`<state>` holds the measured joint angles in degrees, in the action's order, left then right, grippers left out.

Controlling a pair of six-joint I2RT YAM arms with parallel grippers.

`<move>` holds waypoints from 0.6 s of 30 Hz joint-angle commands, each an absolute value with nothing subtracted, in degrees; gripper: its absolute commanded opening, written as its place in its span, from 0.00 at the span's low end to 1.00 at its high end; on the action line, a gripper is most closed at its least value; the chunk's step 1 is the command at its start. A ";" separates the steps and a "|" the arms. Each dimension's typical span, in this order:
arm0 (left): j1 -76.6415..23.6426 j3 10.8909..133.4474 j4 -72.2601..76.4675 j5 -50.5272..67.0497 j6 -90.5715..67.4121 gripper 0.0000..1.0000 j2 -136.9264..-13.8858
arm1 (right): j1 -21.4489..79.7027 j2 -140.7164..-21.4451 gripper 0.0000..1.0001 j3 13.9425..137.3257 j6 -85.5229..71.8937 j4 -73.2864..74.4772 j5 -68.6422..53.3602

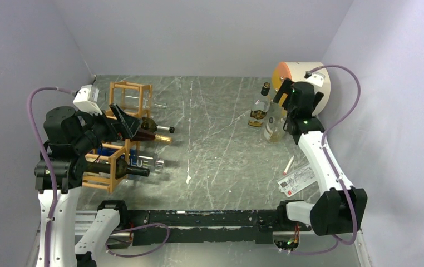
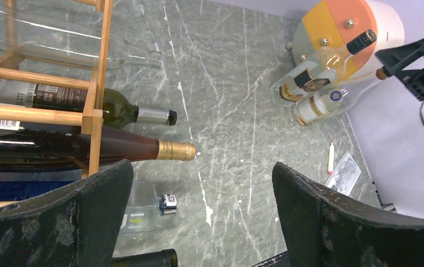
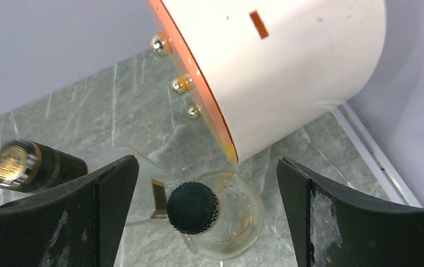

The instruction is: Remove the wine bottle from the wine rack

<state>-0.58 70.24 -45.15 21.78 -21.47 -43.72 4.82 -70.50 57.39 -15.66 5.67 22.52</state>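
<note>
The wine rack [image 1: 122, 146] of light wooden bars stands at the left and holds several bottles lying on their sides. Among them are a green bottle with a silver neck [image 2: 118, 113] and a dark bottle with gold foil [image 2: 132, 150]. My left gripper [image 1: 123, 120] is over the rack's front. It is open and empty [image 2: 201, 217], and the bottle necks lie past its left finger [image 2: 59, 222]. My right gripper [image 1: 285, 105] is open at the far right, its jaws on either side of a standing clear bottle with a black cap [image 3: 193, 207], apart from it.
A clear bottle [image 2: 87, 55] lies in the rack's top cell, and a blue-labelled clear bottle [image 2: 143, 208] and a dark bottle [image 1: 129, 171] lie low. A white and orange drum [image 1: 304, 83] and a second standing bottle [image 1: 260, 108] are at back right. A paper [image 1: 297, 179] and a pen [image 1: 289, 164] lie by the right arm.
</note>
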 commanded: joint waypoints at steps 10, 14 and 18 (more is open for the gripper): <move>0.00 70.58 -44.40 21.70 -22.13 0.98 -42.30 | 7.01 -57.85 1.00 69.77 -26.46 27.55 -5.98; 0.00 70.36 -44.13 20.58 -22.74 0.98 -41.81 | 19.02 -54.31 1.00 61.64 -34.67 19.85 -11.76; 0.00 70.24 -43.41 20.71 -23.70 0.98 -41.65 | 35.08 -56.32 1.00 55.20 -41.01 7.43 -11.16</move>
<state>-0.58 70.22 -45.19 21.23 -22.17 -42.24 23.77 -53.34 60.84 -32.60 18.37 -5.67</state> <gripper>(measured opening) 0.985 0.997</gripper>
